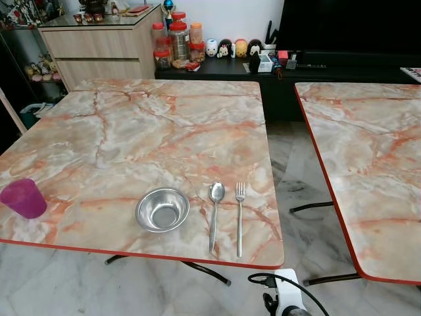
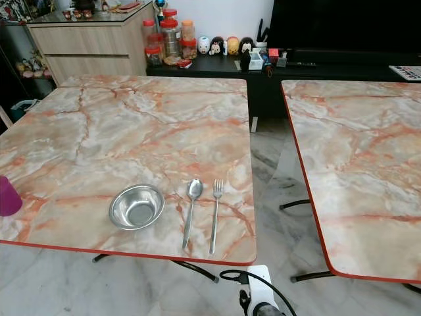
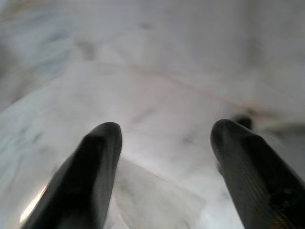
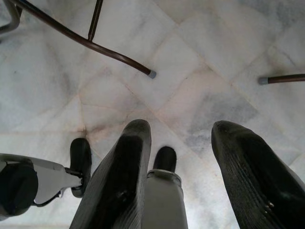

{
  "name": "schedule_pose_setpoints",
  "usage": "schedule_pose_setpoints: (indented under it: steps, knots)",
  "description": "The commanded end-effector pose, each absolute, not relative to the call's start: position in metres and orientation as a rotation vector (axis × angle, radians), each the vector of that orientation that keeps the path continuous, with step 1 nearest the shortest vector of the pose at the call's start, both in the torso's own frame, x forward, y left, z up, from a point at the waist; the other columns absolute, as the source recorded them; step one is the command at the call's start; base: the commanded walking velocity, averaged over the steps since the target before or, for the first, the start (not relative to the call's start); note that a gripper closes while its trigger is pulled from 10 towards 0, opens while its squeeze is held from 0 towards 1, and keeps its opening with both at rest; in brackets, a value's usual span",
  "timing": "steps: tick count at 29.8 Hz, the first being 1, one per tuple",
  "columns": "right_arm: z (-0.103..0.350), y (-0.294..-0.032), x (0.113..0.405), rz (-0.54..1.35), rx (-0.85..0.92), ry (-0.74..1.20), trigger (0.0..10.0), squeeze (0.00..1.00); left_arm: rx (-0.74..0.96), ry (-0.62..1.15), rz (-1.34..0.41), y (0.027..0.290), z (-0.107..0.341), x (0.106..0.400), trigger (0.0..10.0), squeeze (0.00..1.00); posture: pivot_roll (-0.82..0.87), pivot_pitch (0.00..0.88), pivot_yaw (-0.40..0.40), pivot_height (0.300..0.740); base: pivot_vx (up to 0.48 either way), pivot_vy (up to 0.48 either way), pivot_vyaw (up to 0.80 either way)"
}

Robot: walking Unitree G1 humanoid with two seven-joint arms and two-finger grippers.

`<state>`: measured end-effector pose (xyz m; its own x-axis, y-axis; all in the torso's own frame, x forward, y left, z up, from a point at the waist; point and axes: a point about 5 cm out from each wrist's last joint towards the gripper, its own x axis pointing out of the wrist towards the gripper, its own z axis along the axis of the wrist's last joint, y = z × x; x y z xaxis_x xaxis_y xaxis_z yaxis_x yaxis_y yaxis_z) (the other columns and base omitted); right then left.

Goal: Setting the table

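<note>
A steel bowl [image 1: 162, 209] sits near the front edge of the marble table [image 1: 131, 131]. To its right lie a spoon [image 1: 215, 216] and a fork [image 1: 239, 217], side by side, handles toward me. A purple cup [image 1: 24, 197] stands at the table's front left. My right arm [image 1: 286, 299] hangs low below the table edge. In the right wrist view my right gripper [image 4: 178, 143] is open over the floor, nothing between its fingers. In the left wrist view my left gripper [image 3: 164, 138] is open too, hanging above pale floor tiles.
A second marble table [image 1: 368, 164] stands to the right, with a narrow gap of floor between. Behind are a wooden cabinet [image 1: 99, 43], a dark low shelf with jars [image 1: 177, 39] and figurines, and a black screen [image 1: 348, 26]. Table legs [image 4: 95, 45] cross the floor.
</note>
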<state>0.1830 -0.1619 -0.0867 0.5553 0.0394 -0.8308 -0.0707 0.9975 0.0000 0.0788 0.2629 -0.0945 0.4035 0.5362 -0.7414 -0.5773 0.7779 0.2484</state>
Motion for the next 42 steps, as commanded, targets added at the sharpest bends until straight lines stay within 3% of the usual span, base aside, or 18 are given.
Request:
schedule_pose_setpoints:
  steps: [1,4,7,8,13,15,16,20,21,22,23,24,26,27,28,29,34,42]
  knots:
    - [-0.087,-0.159,0.183,0.080,-0.044,0.985,10.0,0.00,-0.011,0.819,0.909,0.293,-0.080,0.076,10.0,1.00,0.11,0.000,0.000,0.740,0.000,0.000,0.00]
    - [-0.087,-0.159,0.184,0.084,-0.046,0.984,10.0,0.00,-0.002,0.780,0.987,0.302,-0.075,0.073,10.0,1.00,0.11,0.000,0.000,0.740,0.000,0.000,0.00]
    - [-0.086,-0.156,0.185,0.106,-0.054,0.986,10.0,0.00,0.142,0.587,1.207,0.342,-0.041,0.081,10.0,1.00,0.14,0.000,-0.014,0.740,0.000,0.000,0.00]
    - [-0.086,-0.155,0.185,0.107,-0.054,0.986,10.0,0.00,0.171,0.540,1.220,0.347,-0.033,0.086,10.0,0.00,0.15,0.000,-0.015,0.740,0.000,0.000,0.00]
    - [-0.086,-0.155,0.186,0.110,-0.055,0.983,10.0,0.00,0.356,0.328,1.286,0.370,0.010,0.111,10.0,0.00,0.15,0.000,-0.015,0.740,0.000,0.000,0.00]
    - [-0.085,-0.154,0.187,0.108,-0.053,0.981,10.0,0.00,0.451,0.148,1.297,0.381,0.049,0.132,10.0,0.00,0.14,0.000,-0.012,0.740,0.000,0.000,0.00]
    - [-0.085,-0.154,0.187,0.108,-0.053,0.981,10.0,0.00,0.451,0.148,1.297,0.381,0.049,0.132,10.0,0.00,0.14,0.000,-0.012,0.740,0.000,0.000,0.00]
    - [-0.085,-0.155,0.187,0.104,-0.051,0.980,10.0,0.00,0.429,-0.156,1.175,0.386,0.112,0.174,10.0,0.00,0.14,0.000,-0.012,0.740,0.000,0.000,0.00]
    - [-0.085,-0.155,0.188,0.103,-0.052,0.980,10.0,0.00,0.402,-0.226,1.068,0.382,0.131,0.192,10.0,0.00,0.14,0.000,-0.012,0.740,0.000,0.000,0.00]
    - [-0.085,-0.156,0.188,0.102,-0.052,0.981,10.0,0.00,0.346,-0.306,0.840,0.369,0.161,0.224,10.0,0.00,0.14,0.000,-0.013,0.740,0.000,0.000,0.00]
    - [-0.085,-0.156,0.188,0.102,-0.052,0.981,10.0,0.00,0.346,-0.306,0.840,0.369,0.161,0.224,10.0,0.00,0.14,0.000,-0.013,0.740,0.000,0.000,0.00]
    - [-0.085,-0.156,0.188,0.101,-0.052,0.980,10.0,0.00,0.290,-0.340,0.676,0.355,0.178,0.243,10.0,0.00,0.13,0.000,-0.009,0.740,0.000,0.000,0.00]
    - [-0.085,-0.155,0.188,0.100,-0.052,0.980,10.0,0.00,0.207,-0.349,0.550,0.340,0.189,0.255,10.0,0.00,0.13,0.000,-0.003,0.740,0.000,0.000,0.00]
    - [-0.085,-0.155,0.188,0.095,-0.047,0.978,10.0,0.00,0.116,-0.321,0.376,0.321,0.195,0.266,10.0,0.00,0.13,0.000,-0.001,0.740,0.000,0.000,0.00]
    - [-0.085,-0.155,0.188,0.093,-0.046,0.977,10.0,0.00,0.097,-0.309,0.319,0.314,0.197,0.269,10.0,0.00,0.12,0.000,0.001,0.740,0.000,0.000,0.00]
    - [-0.085,-0.155,0.188,0.093,-0.045,0.977,10.0,0.00,0.080,-0.293,0.242,0.305,0.197,0.272,10.0,1.00,0.12,0.000,0.004,0.740,0.000,0.000,0.00]
    - [-0.086,-0.155,0.185,0.082,-0.035,0.983,10.0,0.00,-0.009,-0.195,-0.061,0.268,0.186,0.280,10.0,1.00,0.11,0.000,0.019,0.740,0.000,0.000,0.00]
    - [-0.087,-0.155,0.183,0.072,-0.027,0.987,10.0,0.00,-0.024,-0.008,-0.248,0.234,0.163,0.292,10.0,1.00,0.10,0.000,0.030,0.740,0.000,0.000,0.00]
